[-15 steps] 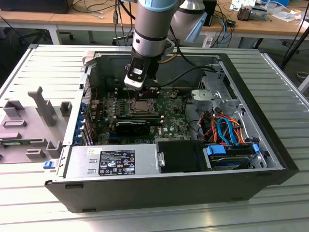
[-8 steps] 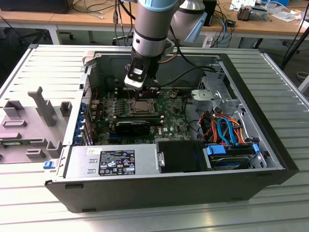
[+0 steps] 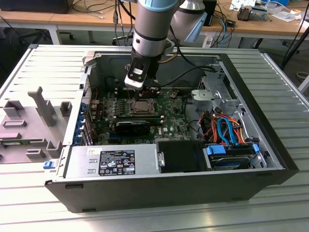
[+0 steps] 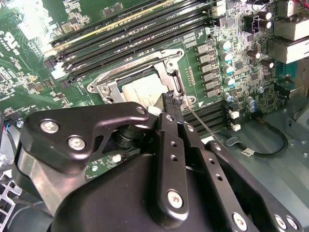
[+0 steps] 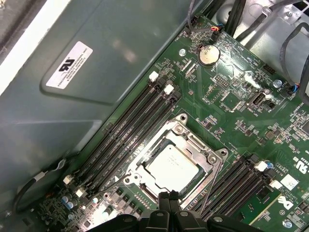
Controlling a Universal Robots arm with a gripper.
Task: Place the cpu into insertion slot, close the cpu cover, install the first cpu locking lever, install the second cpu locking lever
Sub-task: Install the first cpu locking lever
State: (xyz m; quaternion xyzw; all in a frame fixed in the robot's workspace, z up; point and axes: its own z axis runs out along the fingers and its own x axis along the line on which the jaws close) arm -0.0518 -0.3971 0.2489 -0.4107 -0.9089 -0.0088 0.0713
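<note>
The cpu lies flat in the insertion slot on the green motherboard, its silver-grey top showing. The cpu cover lies down around it, framing the chip in its window. A thin locking lever rod runs along one side of the socket. My gripper is shut, its black fingertips pressed together right at the socket's edge beside that lever. In the second wrist view the gripper is at the edge of the cpu cover, next to the cpu. In the exterior view the gripper hangs just above the socket.
The open computer case lies on a ribbed metal table. Long black memory slots flank the socket on both sides. A power supply, drive bay and coloured cables fill the case's near and right parts. Grey fixtures stand on the exterior view's left.
</note>
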